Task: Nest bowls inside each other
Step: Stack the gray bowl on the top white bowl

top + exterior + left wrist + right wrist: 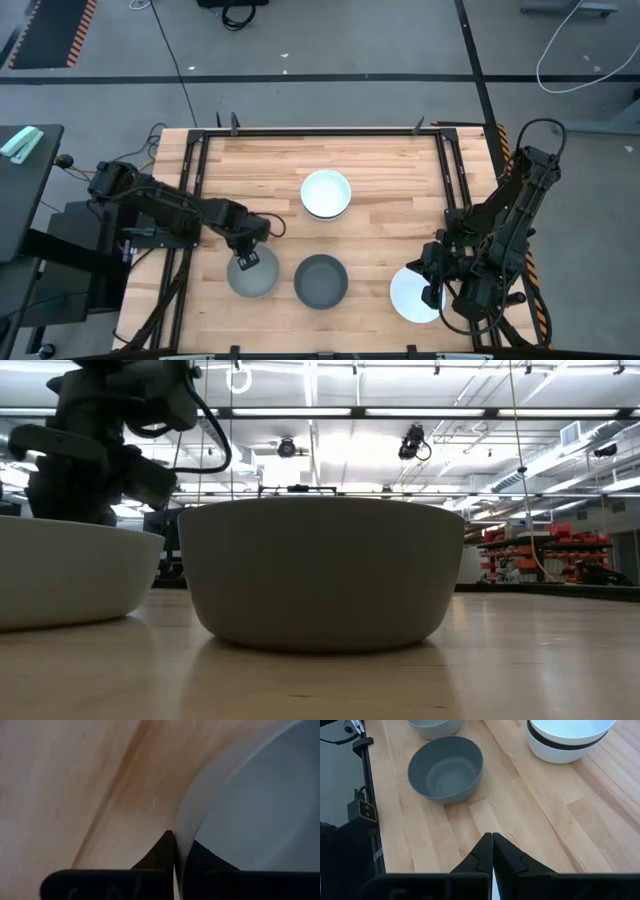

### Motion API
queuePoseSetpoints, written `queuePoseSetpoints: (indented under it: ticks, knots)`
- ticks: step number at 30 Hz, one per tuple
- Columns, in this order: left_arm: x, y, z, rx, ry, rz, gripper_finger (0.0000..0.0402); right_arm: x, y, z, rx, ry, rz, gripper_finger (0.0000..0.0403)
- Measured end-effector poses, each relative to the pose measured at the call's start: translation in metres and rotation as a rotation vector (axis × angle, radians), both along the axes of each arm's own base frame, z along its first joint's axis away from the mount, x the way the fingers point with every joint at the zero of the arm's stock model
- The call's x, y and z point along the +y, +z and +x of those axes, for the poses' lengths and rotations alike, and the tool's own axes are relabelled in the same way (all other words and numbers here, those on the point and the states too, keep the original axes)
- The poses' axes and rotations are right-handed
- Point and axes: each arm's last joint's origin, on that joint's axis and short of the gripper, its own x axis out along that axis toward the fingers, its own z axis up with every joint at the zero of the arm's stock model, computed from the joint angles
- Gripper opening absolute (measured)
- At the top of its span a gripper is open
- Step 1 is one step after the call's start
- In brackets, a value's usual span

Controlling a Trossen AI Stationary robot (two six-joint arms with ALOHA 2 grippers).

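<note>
My left gripper [245, 260] is shut on the rim of a light grey bowl [254, 278] at the near left of the table. A dark grey bowl [321, 281] stands right of it, also in the low view [320, 575]. A stack of bowls [567, 740], white on top, a black band below it and white underneath, stands at the table's middle [326, 193]. A single white bowl [410, 295] lies at the near right, beside my right gripper [432, 285]. That gripper is shut and empty high above the table [492, 836]. My left gripper pinches the light grey bowl's rim [181, 832] on its far side, one finger [200, 860] inside the bowl and one [159, 854] outside. The fingers come from above, pointing down. The bowl stands upright with its base on the table [70, 580].
A black metal frame [320, 131] runs along the table's far, left and right edges. Bare wood lies between the bowls and along the far side. The right arm [500, 220] reaches in over the right rail.
</note>
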Motion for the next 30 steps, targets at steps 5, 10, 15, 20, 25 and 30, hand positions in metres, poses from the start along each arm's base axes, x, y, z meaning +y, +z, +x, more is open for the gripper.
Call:
queuePoseSetpoints:
  ticks: [5,10,15,20,25,30]
  knots:
    - [0.008,0.014,0.003,0.041,-0.015,0.010,0.0009,0.000,0.000,0.000,0.000,0.001,-0.001,0.0011]
    - [0.013,0.045,0.016,0.015,-0.040,0.048,0.0010,0.000,0.000,0.000,0.001,0.006,-0.006,0.0011]
    - [0.021,0.092,0.033,-0.092,-0.069,0.101,0.0009,0.000,0.000,0.000,0.002,0.011,-0.012,0.0011]
    - [0.036,0.147,0.047,-0.261,-0.050,0.181,0.0009,0.000,0.000,0.000,-0.008,0.010,-0.023,0.0011]
    - [0.055,0.195,0.053,-0.425,0.001,0.248,0.0009,-0.001,0.000,0.001,-0.007,0.008,-0.027,0.0011]
    - [0.078,0.225,0.051,-0.515,0.084,0.311,0.0010,-0.005,0.000,0.006,-0.003,-0.003,-0.040,0.0011]
